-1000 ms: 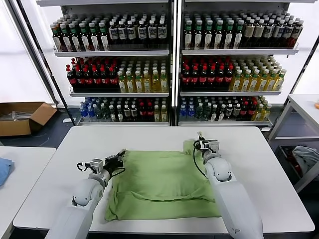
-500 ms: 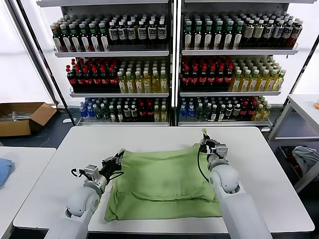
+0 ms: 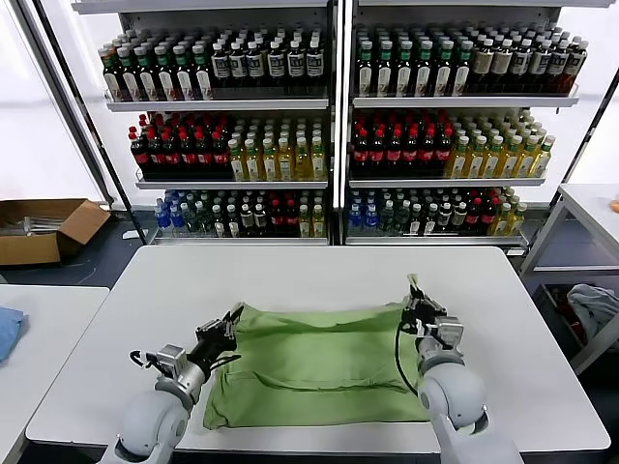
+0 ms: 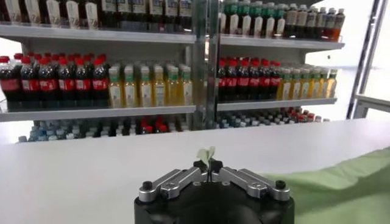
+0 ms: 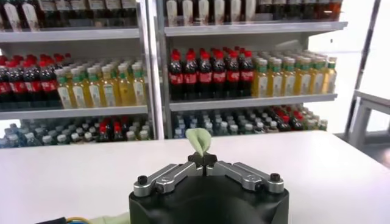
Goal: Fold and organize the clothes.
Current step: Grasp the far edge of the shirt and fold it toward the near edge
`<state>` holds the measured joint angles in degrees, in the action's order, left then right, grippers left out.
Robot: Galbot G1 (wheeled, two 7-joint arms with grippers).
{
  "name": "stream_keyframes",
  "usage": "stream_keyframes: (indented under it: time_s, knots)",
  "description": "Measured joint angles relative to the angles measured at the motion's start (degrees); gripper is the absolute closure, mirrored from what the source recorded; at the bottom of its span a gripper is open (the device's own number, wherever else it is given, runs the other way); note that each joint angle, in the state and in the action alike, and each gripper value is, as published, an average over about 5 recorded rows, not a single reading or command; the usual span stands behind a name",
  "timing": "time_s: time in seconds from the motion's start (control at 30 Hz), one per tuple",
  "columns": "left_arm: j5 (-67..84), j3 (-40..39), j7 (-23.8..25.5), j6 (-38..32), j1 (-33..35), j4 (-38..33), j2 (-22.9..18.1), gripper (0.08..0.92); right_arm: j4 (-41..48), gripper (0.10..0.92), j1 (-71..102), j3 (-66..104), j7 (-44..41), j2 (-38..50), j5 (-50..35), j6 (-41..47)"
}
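One of the clothes, a light green shirt (image 3: 319,362), lies spread plain side up on the white table (image 3: 319,271). My left gripper (image 3: 232,322) is shut on the shirt's far left corner, and a small tuft of green cloth (image 4: 206,154) sticks up between its jaws. My right gripper (image 3: 418,295) is shut on the far right corner, with a pinch of green cloth (image 5: 198,139) held between its jaws. Both held corners sit slightly above the table, and the far edge of the shirt runs stretched between them.
Shelves full of bottles (image 3: 329,126) stand behind the table. A cardboard box (image 3: 44,227) sits on the floor at the far left. A second table (image 3: 29,329) at the left carries a blue item (image 3: 8,331). A metal frame (image 3: 580,242) stands at the right.
Both grippers have drawn toward the near side of the table with the shirt's far corners, and moved apart. The far edge has pulled straighter and the cloth now covers less depth.
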<state>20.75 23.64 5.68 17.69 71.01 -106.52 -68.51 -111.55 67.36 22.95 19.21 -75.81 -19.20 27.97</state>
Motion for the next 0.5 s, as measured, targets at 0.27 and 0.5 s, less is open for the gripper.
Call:
stream_keyframes:
  time_s: [0.27,0.5]
  knots:
    - [-2.6,0.0,0.5,-0.8,4.7,-1.9,-0.9,0.91,-4.3,0.918,6.9,2.5,1.4,-0.1,0.3,0.8]
    - [-4.6,0.1,0.7,-1.4,7.8,-3.3,-1.4,0.91,-5.2,0.918,11.8,3.2,2.3,-0.7,1.0,0.7]
